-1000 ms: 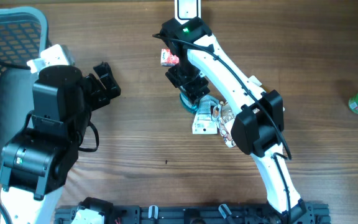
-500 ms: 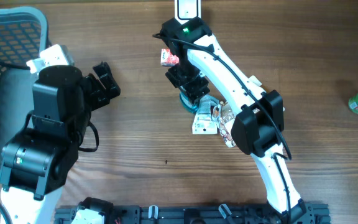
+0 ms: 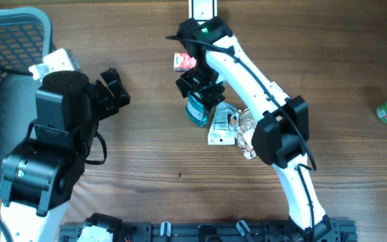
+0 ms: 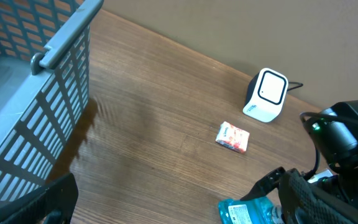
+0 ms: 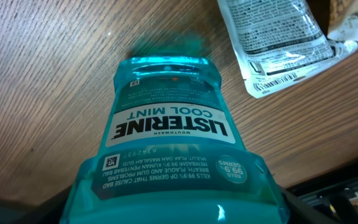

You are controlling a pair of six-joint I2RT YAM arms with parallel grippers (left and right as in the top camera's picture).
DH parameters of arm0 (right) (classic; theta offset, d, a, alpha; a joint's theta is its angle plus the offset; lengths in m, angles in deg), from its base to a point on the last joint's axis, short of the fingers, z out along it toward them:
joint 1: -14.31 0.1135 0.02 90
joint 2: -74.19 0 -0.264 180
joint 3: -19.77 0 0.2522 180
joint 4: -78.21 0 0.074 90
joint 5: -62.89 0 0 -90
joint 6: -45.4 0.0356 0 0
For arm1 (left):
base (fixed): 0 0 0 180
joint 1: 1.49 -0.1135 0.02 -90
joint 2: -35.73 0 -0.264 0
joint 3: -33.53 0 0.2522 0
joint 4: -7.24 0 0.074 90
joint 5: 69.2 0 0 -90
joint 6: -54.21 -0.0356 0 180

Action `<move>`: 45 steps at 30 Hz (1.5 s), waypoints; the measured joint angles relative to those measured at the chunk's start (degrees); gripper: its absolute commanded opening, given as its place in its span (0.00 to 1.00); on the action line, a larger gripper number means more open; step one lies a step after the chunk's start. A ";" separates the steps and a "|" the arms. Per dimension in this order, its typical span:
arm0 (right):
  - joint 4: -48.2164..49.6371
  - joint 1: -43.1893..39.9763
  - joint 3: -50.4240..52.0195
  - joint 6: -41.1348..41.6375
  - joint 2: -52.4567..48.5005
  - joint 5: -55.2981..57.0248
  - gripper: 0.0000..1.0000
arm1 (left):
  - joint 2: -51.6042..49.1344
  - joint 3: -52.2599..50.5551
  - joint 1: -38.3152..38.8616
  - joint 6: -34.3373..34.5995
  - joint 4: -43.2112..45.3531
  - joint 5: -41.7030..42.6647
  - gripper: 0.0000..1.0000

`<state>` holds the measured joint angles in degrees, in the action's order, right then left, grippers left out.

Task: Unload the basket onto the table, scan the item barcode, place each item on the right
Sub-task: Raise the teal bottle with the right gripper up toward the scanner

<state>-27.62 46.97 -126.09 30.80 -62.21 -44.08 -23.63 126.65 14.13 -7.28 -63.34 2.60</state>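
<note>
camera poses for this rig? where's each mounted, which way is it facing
Overhead: fixed above the table, looking straight down; both arms show.
Left wrist: on the left arm, looking across the table at the scanner and basket; one own finger at lower left.
Right wrist: on the right arm, looking down at the Listerine bottle; fingers barely visible.
Shared: the bottle appears in all three.

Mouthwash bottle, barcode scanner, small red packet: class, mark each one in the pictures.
Mouthwash bottle [image 5: 166, 127]: right wrist view, on its front label.
Barcode scanner [image 4: 270, 90]: left wrist view, on its white face.
Small red packet [image 4: 233, 137]: left wrist view, middle of the wrapper.
</note>
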 measured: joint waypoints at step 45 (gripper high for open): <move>-0.09 -17.03 0.09 -27.21 0.00 -39.93 0.68 | 0.00 0.00 0.00 -0.02 -6.86 0.00 1.00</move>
<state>-27.71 29.95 -126.00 3.59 -62.21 -84.01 -23.63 126.65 14.13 -7.30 -70.20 2.60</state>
